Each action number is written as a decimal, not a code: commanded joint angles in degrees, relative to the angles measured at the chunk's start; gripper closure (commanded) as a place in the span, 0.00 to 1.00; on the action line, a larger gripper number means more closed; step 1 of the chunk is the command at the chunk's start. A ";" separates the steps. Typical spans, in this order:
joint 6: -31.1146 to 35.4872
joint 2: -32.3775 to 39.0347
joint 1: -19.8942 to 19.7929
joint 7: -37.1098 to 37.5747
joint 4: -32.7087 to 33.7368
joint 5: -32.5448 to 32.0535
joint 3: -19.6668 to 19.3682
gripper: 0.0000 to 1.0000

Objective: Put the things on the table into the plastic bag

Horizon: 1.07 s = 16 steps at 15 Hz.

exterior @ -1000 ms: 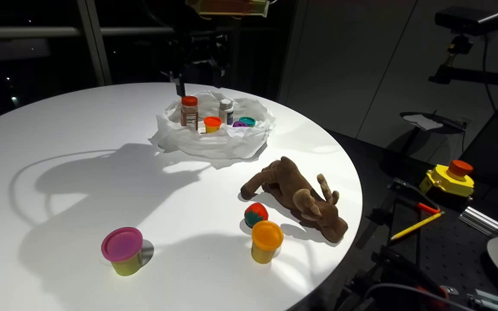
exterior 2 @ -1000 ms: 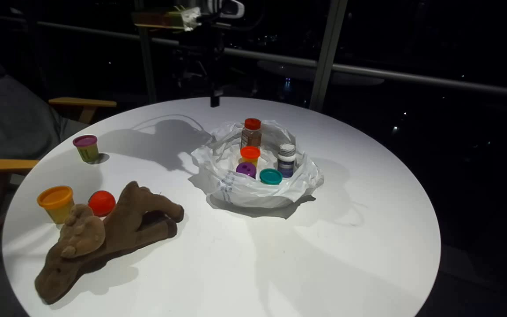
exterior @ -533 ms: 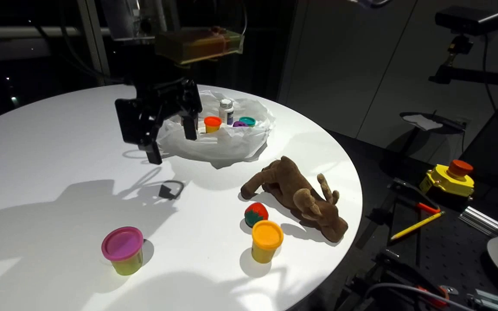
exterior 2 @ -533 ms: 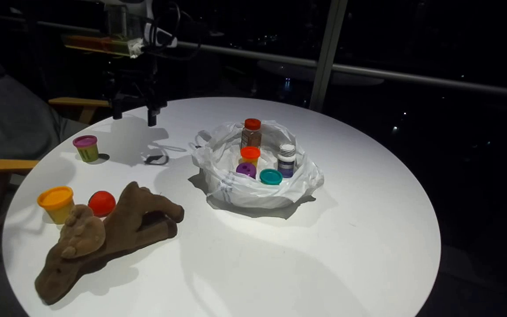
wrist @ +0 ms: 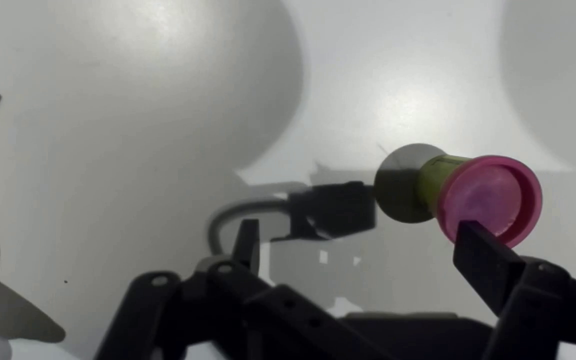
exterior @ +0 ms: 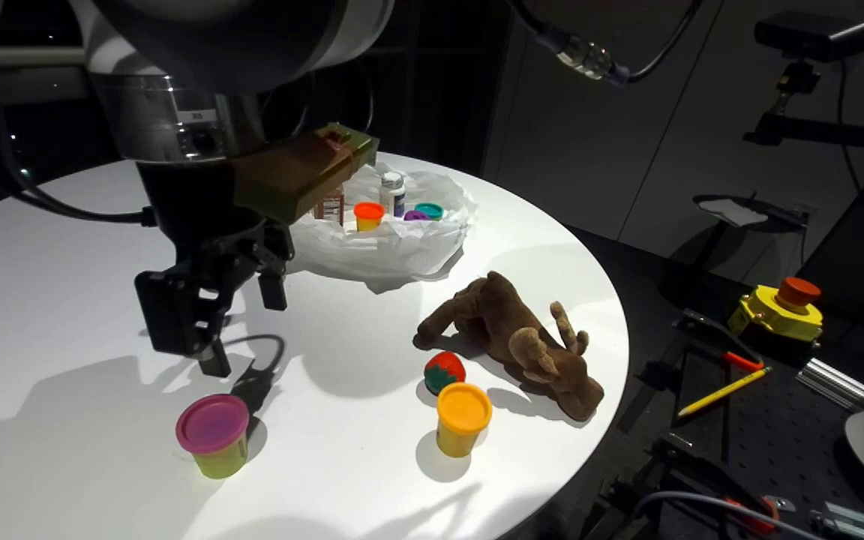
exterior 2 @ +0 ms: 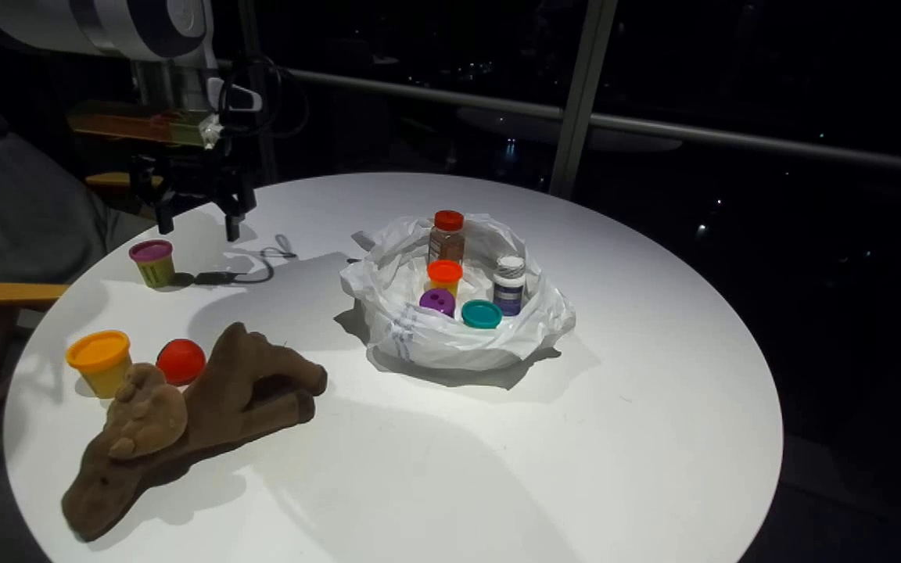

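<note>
My gripper [exterior: 244, 328] hangs above the table with its jaws wide apart and nothing between them. Close by stands the pink-lidded yellow cup [exterior: 212, 431], upright. In the wrist view that cup [wrist: 488, 197] is partly covered by the right-hand finger [wrist: 488, 265], off to one side of the gap. An orange cup [exterior 2: 100, 363], a red ball [exterior 2: 181, 361] with a green part and a brown plush animal [exterior 2: 263, 391] lie grouped on the table. The plastic bag [exterior 2: 458, 348] sits spread open, holding a red-lidded jar [exterior 2: 448, 234], a white bottle [exterior 2: 508, 289] and several small lidded items.
The round white table [exterior 2: 615, 438] bears everything. In an exterior view, a yellow and red device [exterior: 777, 311] stands on a dark surface beyond the table edge. A chair [exterior 2: 12, 219] is beside the table, near the pink-lidded cup.
My gripper has come away from beside the bag, across the table and lower, toward the pink-lidded cup. Its jaws stay apart. The objects on the table have not moved.
</note>
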 commanded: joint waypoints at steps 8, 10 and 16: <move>1.45 1.51 5.76 -0.71 0.43 -3.07 1.27 0.00; 1.35 2.32 5.86 -0.74 0.72 -3.11 1.15 0.00; 1.76 3.71 5.53 -1.46 1.15 -2.90 1.21 0.34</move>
